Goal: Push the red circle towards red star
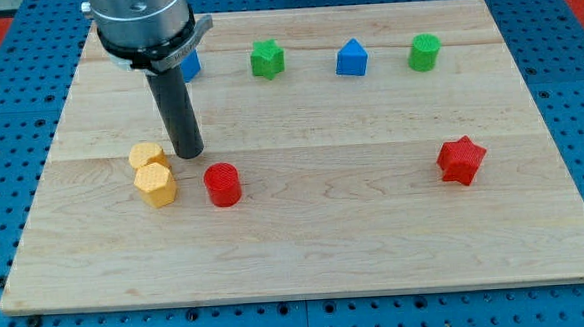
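The red circle lies left of the board's middle. The red star lies far to the view's right at about the same height. My tip rests on the board just up and left of the red circle, a small gap apart from it. The tip is also right beside the upper of two yellow blocks, on its right. The rod rises up to the arm's head at the view's top left.
Two yellow blocks sit one behind the other in view left of the red circle, the lower one a hexagon. Along the top are a blue block partly hidden by the arm, a green star, a blue block and a green circle.
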Robot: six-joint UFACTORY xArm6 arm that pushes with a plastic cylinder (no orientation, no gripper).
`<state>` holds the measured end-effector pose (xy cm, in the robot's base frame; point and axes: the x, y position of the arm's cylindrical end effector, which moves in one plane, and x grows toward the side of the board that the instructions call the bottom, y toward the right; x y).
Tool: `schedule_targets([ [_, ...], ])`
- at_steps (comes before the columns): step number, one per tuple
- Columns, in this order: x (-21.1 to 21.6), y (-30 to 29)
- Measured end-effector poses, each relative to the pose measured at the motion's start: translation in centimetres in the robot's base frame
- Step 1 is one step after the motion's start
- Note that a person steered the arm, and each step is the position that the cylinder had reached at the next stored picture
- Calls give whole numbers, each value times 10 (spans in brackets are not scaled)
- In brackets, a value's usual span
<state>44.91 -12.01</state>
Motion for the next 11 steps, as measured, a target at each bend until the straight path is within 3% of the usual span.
schedule_targets([
  [3,45,-1],
  [6,49,19],
  [11,46,192],
])
